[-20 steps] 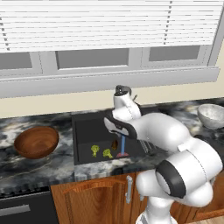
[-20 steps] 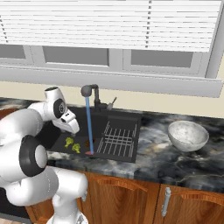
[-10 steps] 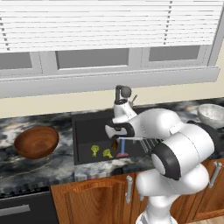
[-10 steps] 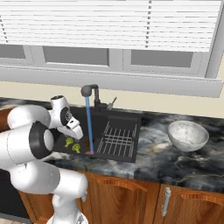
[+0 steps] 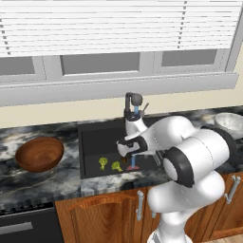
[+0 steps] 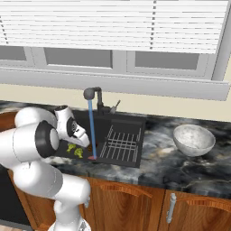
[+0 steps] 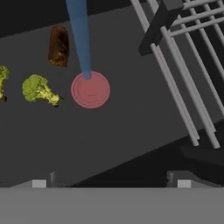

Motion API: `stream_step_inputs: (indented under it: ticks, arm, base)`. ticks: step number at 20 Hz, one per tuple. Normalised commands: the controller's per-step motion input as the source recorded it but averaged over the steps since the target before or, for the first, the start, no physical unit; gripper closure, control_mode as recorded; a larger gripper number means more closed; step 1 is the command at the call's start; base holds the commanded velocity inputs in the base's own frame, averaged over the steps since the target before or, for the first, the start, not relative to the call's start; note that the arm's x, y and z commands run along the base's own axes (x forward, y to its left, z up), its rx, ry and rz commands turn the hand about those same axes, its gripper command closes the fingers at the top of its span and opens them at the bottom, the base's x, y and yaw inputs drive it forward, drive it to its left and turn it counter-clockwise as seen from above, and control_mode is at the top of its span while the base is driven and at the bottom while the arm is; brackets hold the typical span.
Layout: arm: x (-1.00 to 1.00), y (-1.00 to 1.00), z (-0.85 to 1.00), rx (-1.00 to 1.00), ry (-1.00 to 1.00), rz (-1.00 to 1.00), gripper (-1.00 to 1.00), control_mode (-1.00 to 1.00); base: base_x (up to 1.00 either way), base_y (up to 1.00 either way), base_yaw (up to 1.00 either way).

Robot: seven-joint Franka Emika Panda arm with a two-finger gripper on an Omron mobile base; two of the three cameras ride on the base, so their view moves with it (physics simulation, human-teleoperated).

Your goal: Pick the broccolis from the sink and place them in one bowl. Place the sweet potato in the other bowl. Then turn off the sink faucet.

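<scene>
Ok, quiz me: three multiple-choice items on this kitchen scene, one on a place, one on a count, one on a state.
1. Where does the sweet potato lie?
A. in the wooden bowl
B. on the sink floor
C. on the wire rack

2. How many broccolis lie in the sink?
A. one
B. two
C. four

3. What state is the sink faucet in?
A. running
B. off
C. detached

Answers:
1 B, it rests on the dark basin floor beside the water stream.
2 B, two florets sit side by side.
3 A, a blue stream falls from its head.

text: none legible | labels: none | brands: none | small print possibly lost to blur
</scene>
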Motion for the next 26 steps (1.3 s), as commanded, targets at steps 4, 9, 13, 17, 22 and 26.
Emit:
stream_step_inputs:
  ticks: [4, 9, 13, 17, 22, 26]
  arm:
    - [0.03, -0.08, -0.21, 0.04, -0.19, 0.08, -1.00, -1.00]
    - [0.20, 0.00, -0.21, 0.08, -0.10, 0.04, -1.00, -1.00]
    - [0.29, 0.00, -0.15, 0.04, -0.12, 0.05, -1.00, -1.00]
    - [0.30, 0.00, -0.09, 0.00, -0.10, 0.02, -1.00, -1.00]
    - [0.37, 0.00, -0.13, 0.00, -0.01, 0.00, -1.00, -1.00]
    - [0.40, 0.01, -0.11, 0.00, 0.00, 0.00, -1.00, -1.00]
  base:
    - [0.00, 0.00, 0.00]
    - [0.00, 0.00, 0.00]
    - [0.00, 0.00, 0.00]
    - [0.00, 0.00, 0.00]
    - [0.00, 0.00, 0.00]
    - [0.00, 0.00, 0.00]
